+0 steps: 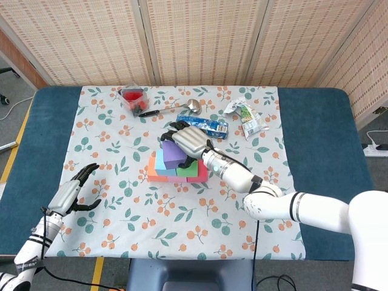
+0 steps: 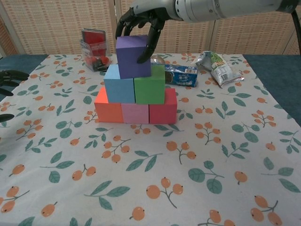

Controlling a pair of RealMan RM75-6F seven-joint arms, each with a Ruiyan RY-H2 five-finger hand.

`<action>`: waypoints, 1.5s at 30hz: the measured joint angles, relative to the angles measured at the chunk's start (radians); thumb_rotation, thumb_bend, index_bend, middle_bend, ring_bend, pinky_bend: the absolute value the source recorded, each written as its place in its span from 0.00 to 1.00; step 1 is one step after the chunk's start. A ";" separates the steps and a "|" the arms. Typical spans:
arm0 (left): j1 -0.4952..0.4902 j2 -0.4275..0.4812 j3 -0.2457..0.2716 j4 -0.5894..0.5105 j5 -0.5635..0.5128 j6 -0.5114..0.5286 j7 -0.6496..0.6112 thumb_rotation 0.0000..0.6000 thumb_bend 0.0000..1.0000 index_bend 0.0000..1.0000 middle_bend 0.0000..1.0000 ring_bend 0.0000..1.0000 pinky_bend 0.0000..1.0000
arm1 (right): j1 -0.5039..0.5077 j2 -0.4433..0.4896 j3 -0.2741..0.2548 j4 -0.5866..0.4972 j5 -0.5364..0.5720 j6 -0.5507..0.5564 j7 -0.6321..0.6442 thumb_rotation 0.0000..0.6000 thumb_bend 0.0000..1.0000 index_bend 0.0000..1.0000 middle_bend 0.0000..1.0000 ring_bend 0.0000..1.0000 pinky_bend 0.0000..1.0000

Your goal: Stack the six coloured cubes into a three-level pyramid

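Floral tablecloth (image 2: 244,155): ladle (image 1: 176,108), snack packets (image 2: 217,66) behind pyramid (image 2: 135,87).

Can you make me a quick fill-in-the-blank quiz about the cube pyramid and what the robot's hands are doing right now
1. The cube at the top of the pyramid is ____.
2. The green cube sits beside the ____ cube on the middle level.
3. The pink cube in the bottom row lies between the orange cube and the ____ cube.
4. The ____ hand has its fingers on the top cube, while the other hand hovers open near the table edge.

Missing words: purple; blue; red; right
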 measured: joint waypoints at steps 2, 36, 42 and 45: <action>0.000 -0.001 0.000 0.002 0.001 -0.001 -0.005 1.00 0.31 0.01 0.00 0.00 0.13 | 0.002 -0.004 -0.002 0.003 0.001 0.008 0.000 1.00 0.02 0.29 0.30 0.00 0.00; -0.001 -0.016 0.014 0.040 0.035 0.009 -0.062 1.00 0.31 0.01 0.00 0.00 0.13 | 0.111 0.000 -0.057 -0.139 0.374 0.255 -0.243 1.00 0.05 0.33 0.37 0.07 0.00; 0.000 -0.020 0.018 0.051 0.039 0.012 -0.072 1.00 0.31 0.01 0.00 0.00 0.13 | 0.127 -0.018 -0.057 -0.140 0.401 0.273 -0.269 1.00 0.05 0.32 0.37 0.07 0.00; 0.001 -0.022 0.019 0.055 0.041 0.014 -0.077 1.00 0.31 0.01 0.00 0.00 0.13 | 0.129 -0.022 -0.057 -0.140 0.407 0.279 -0.278 1.00 0.05 0.32 0.37 0.07 0.00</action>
